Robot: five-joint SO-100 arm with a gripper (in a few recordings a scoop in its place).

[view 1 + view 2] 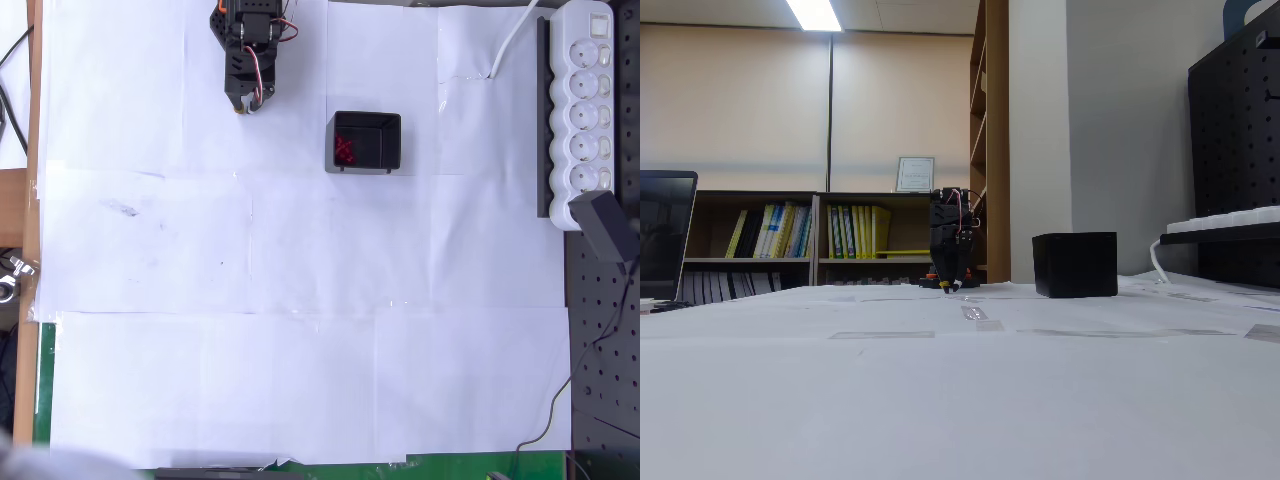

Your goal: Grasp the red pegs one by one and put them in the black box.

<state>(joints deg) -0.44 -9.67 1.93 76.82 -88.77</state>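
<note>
Red pegs [345, 150] heaped inside the black box [392, 140], likely light, stiff, best pinched across the shaft; gripper [245, 103] folded well apart, opening impossible to tell.

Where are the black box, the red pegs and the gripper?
black box [392, 138]: overhead view, on its right wall.
red pegs [345, 149]: overhead view, on the red cluster inside the box.
gripper [244, 104]: overhead view, at its fingertips.

My red pegs [345, 150] blur into one clump overhead, too small to count. The black box [1074, 264] wall hides them in the fixed view. My arm's base is cropped overhead.
</note>
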